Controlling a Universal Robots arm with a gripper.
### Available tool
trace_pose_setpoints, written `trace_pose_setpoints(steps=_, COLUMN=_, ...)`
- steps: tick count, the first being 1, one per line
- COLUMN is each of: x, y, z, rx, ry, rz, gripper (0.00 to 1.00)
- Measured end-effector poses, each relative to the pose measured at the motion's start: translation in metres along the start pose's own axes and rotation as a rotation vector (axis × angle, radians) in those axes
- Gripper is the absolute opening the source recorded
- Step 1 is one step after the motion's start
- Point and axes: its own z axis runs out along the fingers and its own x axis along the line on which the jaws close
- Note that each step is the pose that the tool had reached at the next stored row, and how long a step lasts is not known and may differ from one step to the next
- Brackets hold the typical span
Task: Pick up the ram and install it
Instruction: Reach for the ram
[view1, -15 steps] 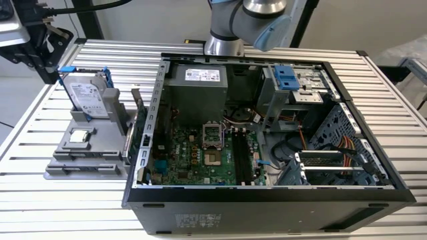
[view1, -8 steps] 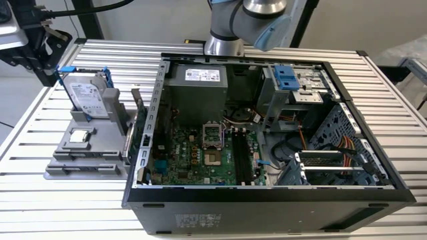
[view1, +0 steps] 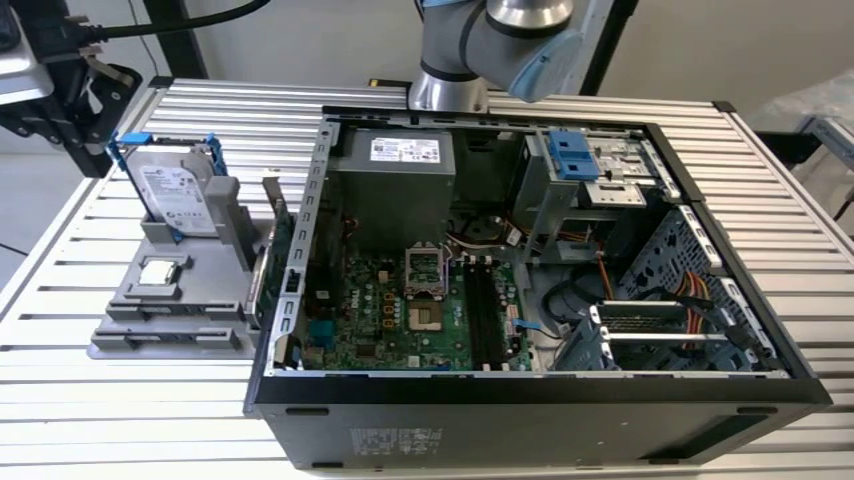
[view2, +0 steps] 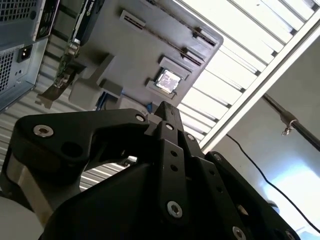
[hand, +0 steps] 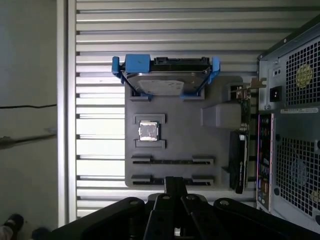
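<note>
Hanging well above the grey holder (hand: 185, 135), the gripper (hand: 175, 184) points straight down at it. Both wrist views show its fingers pressed together with nothing between them. I judge this to be the approach before the pick, since the ram is not yet in hand.

The holder sits on the slatted table (view1: 80, 410) just beside the open computer case (view1: 534, 420), on the exterior view's left. A hard drive (hand: 165, 75) in a blue frame stands at the holder's far end and a square processor chip (hand: 148, 131) lies in the middle. Two long slots cross its near end.

What looks like the ram (hand: 172, 161) is a thin dark strip on edge in the slot next to the chip. Seen edge-on, it cannot be told for certain from an empty slot. In the first wrist view the fingertips cover the middle of the other slot, just beside that strip.

In the exterior view the arm (view1: 501, 40) rises from the far edge of the table, behind the case, and its upper links leave the picture.

Taking the stick calls for the fingers to spread enough to straddle it, square to its flat faces. It also calls for a plumb descent that stays clear of the chip and of the expansion card (hand: 238, 160) standing at the holder's edge beside the case. Inside the case, the long black memory slots (view1: 478, 310) lie on the exterior view's right of the processor socket.
</note>
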Motion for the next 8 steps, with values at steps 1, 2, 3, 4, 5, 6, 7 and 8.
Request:
trace_pose_setpoints(steps=1, x=0.0, y=-0.0003, z=0.0, rx=0.0001, ry=0.0001, rz=-0.001, gripper=0.0)
trace_pose_setpoints(steps=2, x=0.0, y=-0.0005, z=0.0001, rx=0.0001, ry=0.0002, rz=-0.002, gripper=0.0)
trace_pose_setpoints(steps=3, x=0.0, y=-0.0008, z=0.0002, rx=0.0001, ry=0.0001, rz=-0.003, gripper=0.0)
trace_pose_setpoints(steps=4, x=0.0, y=-0.0012, z=0.0002, rx=0.0001, ry=0.0003, rz=-0.005, gripper=0.0)
trace_pose_setpoints(steps=5, x=0.0, y=-0.0016, z=0.0002, rx=0.0002, ry=0.0004, rz=-0.006, gripper=0.0)
trace_pose_setpoints(steps=6, x=0.0, y=-0.0019, z=0.0003, rx=0.0001, ry=0.0003, rz=-0.007, gripper=0.0)
trace_pose_setpoints(steps=7, x=0.0, y=-0.0022, z=0.0005, rx=0.0001, ry=0.0003, rz=-0.008, gripper=0.0)
trace_pose_setpoints(steps=8, x=0.0, y=-0.0024, z=0.0005, rx=0.0001, ry=0.0005, rz=-0.01, gripper=0.0)
